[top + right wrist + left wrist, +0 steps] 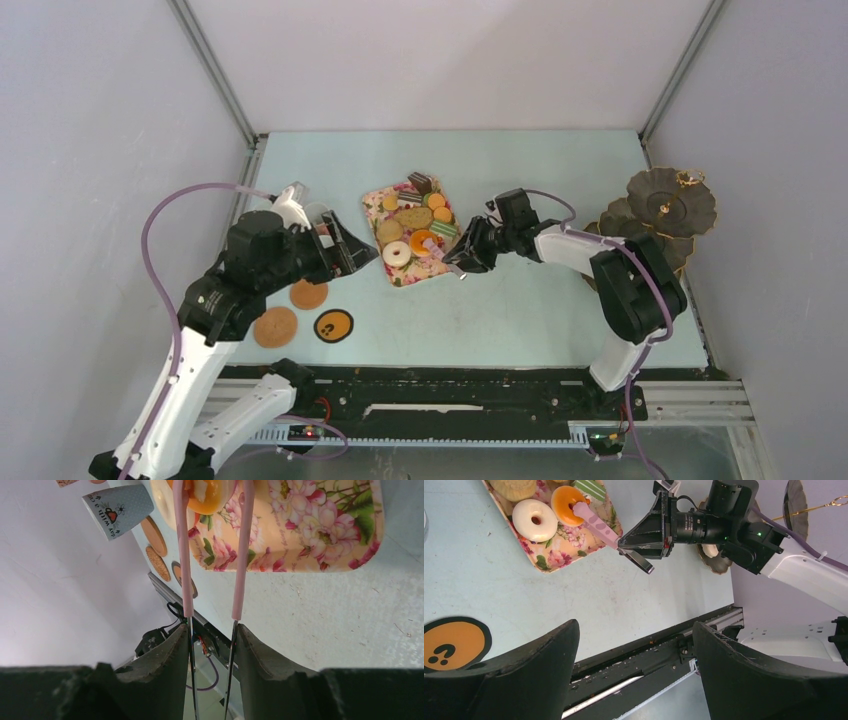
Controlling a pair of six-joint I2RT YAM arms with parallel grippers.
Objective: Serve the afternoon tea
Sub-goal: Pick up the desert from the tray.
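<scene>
Top external: finds right claw point(468, 253) near middle of bench point(540, 310), narrowed onto the handles of pink tongs point(440, 245) and holding them. Tongs' long axis running from claw toward 10 o'clock, tips reaching onto floral tray point(405, 279) and straddling orange donut point(423, 241), one pink arm on each side as seen from right wrist. Cannot tell whether squeezed tight or merely set around it. White donut point(396, 253) just beside, at 8 o'clock of the orange one. Biscuits, macarons and cake slice lying further up the tray toward 12 o'clock. Dark tiered stand point(668, 203) sitting at bench's right edge, roughly 3 o'clock from claw, well apart and past the bend of right arm point(625, 280). Probably calls for a lift, then a swing nearly opposite to where the tongs point. Right arm plainly nearer to both donut and stand. Left claw point(350, 250) gaping wide and empty, hovering at 9 o'clock of tray, near three round coasters point(309, 294). Grey mug point(117, 507) close by those coasters. Readable writing: on mug, only the fragment "oy with a cu" beside a red heart, rest cut off. On black-rimmed orange coaster point(454, 642), a question mark. No brand legible anywhere.
</scene>
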